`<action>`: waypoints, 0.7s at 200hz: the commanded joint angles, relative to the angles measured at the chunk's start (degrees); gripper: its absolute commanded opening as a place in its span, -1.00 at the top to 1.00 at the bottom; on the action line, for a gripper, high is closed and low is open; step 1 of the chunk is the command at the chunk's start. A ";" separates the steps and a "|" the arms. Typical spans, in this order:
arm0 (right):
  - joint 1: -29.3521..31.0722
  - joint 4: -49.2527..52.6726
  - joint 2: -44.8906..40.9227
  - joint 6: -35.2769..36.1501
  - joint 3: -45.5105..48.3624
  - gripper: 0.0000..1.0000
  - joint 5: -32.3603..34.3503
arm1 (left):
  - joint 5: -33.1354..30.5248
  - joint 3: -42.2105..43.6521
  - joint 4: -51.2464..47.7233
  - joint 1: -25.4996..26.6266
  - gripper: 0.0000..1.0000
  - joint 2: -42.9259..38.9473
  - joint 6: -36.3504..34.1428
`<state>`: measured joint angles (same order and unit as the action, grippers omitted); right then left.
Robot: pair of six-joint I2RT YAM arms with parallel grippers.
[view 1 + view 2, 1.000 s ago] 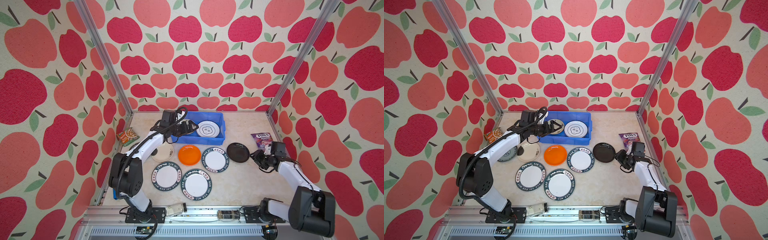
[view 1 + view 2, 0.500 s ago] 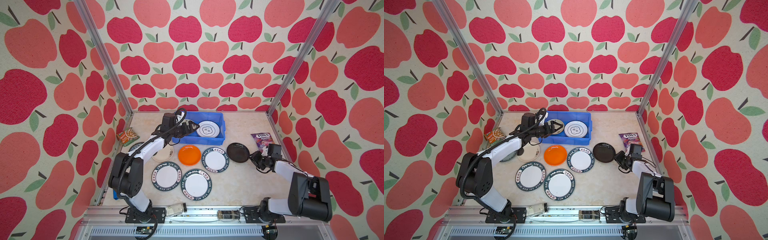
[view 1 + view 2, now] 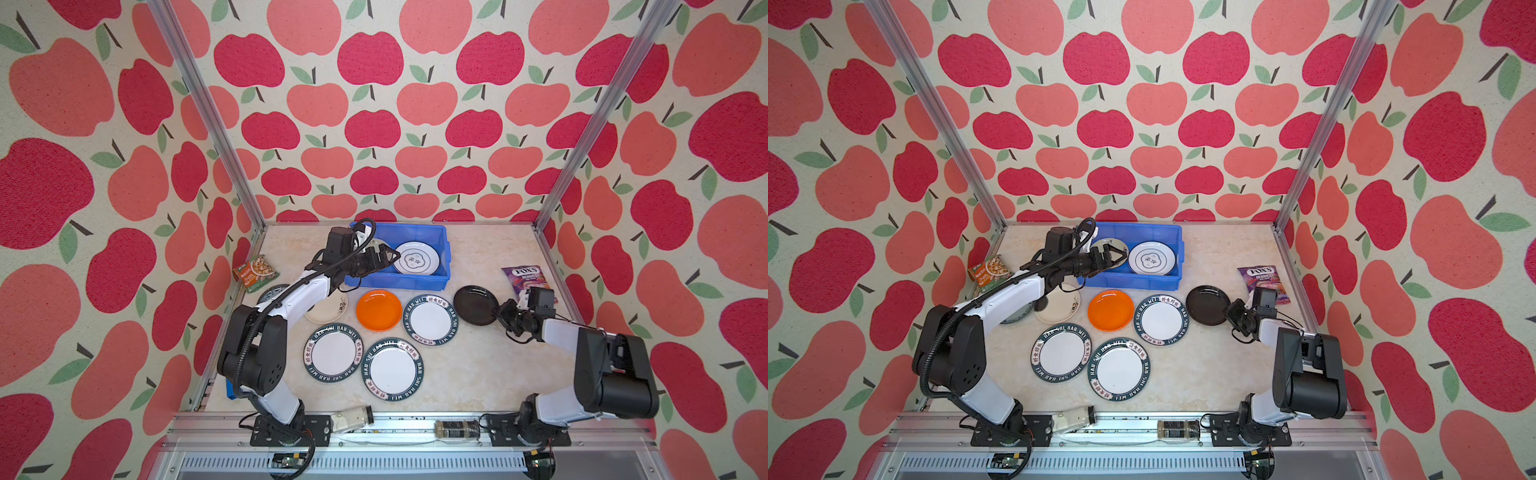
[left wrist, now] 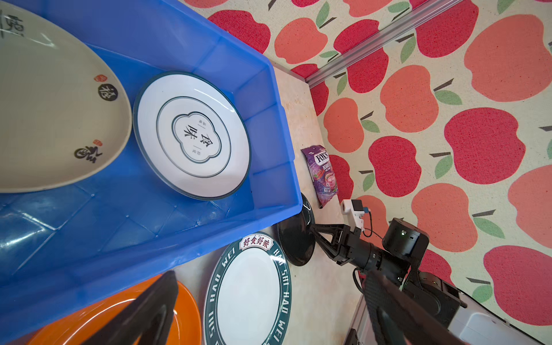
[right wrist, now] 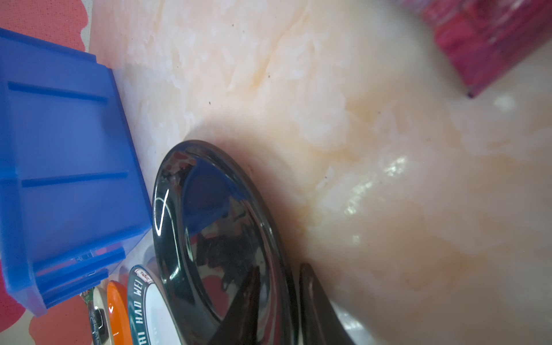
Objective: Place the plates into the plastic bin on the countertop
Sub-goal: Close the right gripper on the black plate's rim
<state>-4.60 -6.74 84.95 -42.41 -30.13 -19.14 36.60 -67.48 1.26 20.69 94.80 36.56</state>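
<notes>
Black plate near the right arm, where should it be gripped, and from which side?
Pinch the black plate by its raised rim, at the edge facing the right gripper, coming in low from the right. It lies flat and shallow on the countertop, so only the lip offers a hold.

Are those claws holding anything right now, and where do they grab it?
The left gripper is open and empty over the blue bin. The right gripper straddles the rim of the black plate; whether it has clamped cannot be told.
</notes>
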 commanded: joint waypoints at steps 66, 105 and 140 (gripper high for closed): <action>0.37 1.72 0.23 0.45 1.36 0.87 1.86 | -1.49 -2.40 -3.01 -0.82 -0.98 -1.25 -2.28; 0.28 7.24 -5.07 1.75 0.76 1.00 4.95 | -1.70 -2.40 -3.28 -1.17 -0.98 -1.49 -2.49; 0.96 18.36 -15.95 4.46 -3.04 1.00 12.58 | -2.99 -3.64 -6.05 -1.35 -0.98 -1.87 -4.32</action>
<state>-4.32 1.08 75.96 -41.19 -29.65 -13.85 35.18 -68.23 -1.69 19.75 94.37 34.94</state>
